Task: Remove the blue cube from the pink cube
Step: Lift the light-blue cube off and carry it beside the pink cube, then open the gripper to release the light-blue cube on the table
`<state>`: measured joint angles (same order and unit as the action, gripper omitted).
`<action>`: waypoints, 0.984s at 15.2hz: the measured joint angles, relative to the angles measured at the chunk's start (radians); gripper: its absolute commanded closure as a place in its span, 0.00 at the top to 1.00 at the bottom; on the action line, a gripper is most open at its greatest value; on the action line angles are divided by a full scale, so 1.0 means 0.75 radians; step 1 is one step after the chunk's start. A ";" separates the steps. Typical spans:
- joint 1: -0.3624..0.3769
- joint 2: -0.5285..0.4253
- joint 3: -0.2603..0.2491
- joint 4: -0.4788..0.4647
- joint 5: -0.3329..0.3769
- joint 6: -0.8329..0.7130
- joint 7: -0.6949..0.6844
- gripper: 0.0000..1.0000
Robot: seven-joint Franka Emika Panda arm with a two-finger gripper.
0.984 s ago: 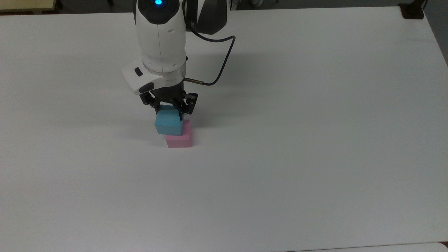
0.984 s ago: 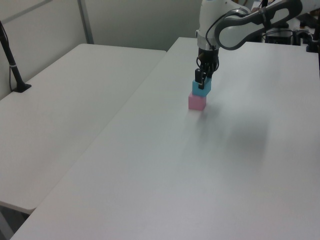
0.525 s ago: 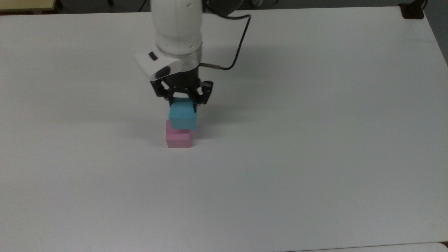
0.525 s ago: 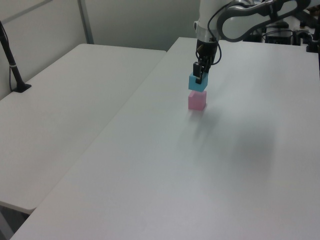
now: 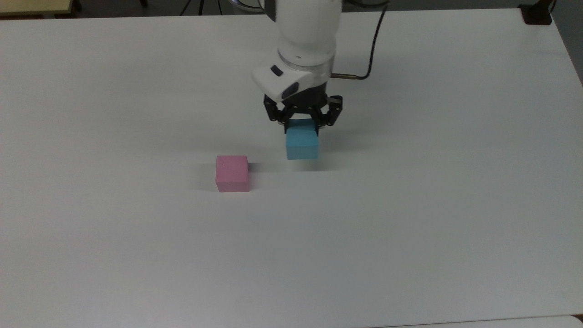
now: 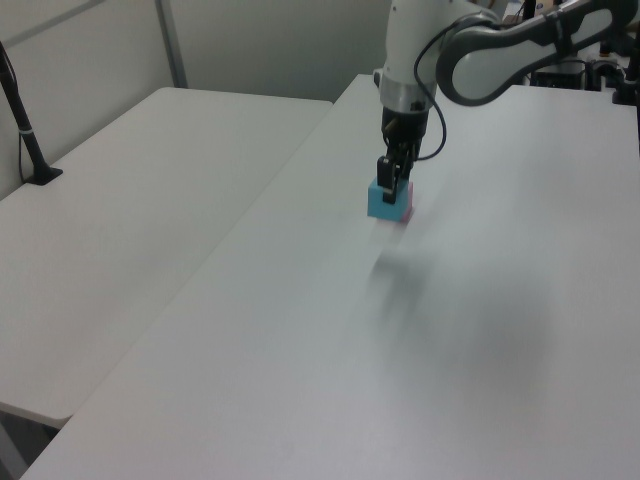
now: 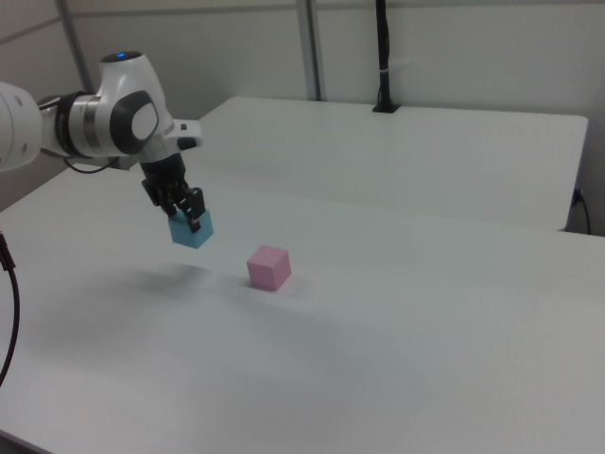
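My gripper (image 5: 302, 125) is shut on the blue cube (image 5: 302, 143) and holds it in the air above the white table (image 5: 410, 205). The pink cube (image 5: 232, 173) rests alone on the table, to the top view's left of the blue cube, with a gap between them. In the right view the blue cube (image 7: 191, 230) hangs from the gripper (image 7: 186, 214) to the left of the pink cube (image 7: 268, 267), clear of the tabletop. In the left view the blue cube (image 6: 386, 199) covers most of the pink cube (image 6: 408, 210) behind it.
A second white table (image 6: 130, 230) adjoins on the left view's left, with a black post (image 6: 25, 130) clamped at its far edge. A dark cable (image 5: 371, 50) loops from the arm's wrist. A black clamp (image 5: 537, 13) sits at the table's far right corner in the top view.
The gripper has lifted the blue cube off the pink cube and carried it to the top view's right. The pink cube has stayed in place.
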<state>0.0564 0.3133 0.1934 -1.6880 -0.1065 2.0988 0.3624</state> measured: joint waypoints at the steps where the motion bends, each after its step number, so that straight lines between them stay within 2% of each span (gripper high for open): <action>1: 0.021 0.015 0.001 -0.004 0.000 0.020 0.024 0.55; 6: 0.092 0.091 0.002 -0.020 -0.064 0.093 0.060 0.56; 9: 0.093 0.144 0.002 -0.021 -0.137 0.124 0.090 1.00; 11: 0.096 0.167 0.002 -0.021 -0.178 0.137 0.149 1.00; 15: 0.104 0.174 0.002 -0.017 -0.187 0.144 0.190 1.00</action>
<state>0.1342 0.4437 0.1950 -1.7010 -0.2466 2.2071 0.5051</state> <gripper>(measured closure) 0.009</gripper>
